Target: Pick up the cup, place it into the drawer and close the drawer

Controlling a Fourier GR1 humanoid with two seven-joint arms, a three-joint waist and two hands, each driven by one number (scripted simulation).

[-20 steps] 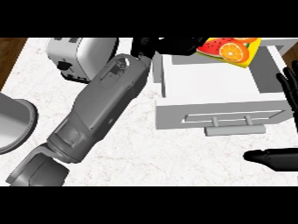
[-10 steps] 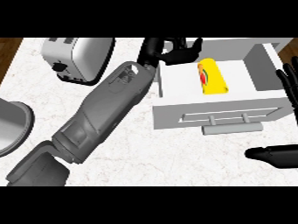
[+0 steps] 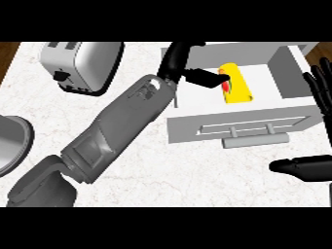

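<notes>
Left robot hand (image 3: 186,68) open beside the smooth yellow cup (image 3: 236,88) lying in the boxy white drawer (image 3: 234,127); right robot hand (image 3: 331,99) spread.

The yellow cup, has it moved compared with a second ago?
Yes. The yellow cup now lies on its side lower inside the white drawer, beside the left hand; earlier it showed at the drawer's far edge.

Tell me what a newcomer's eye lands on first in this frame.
The yellow cup lying on its side in the open white drawer at upper right stands out, with the left hand over the drawer beside it. The right hand rests open at the right edge; a toaster sits upper left.
</notes>
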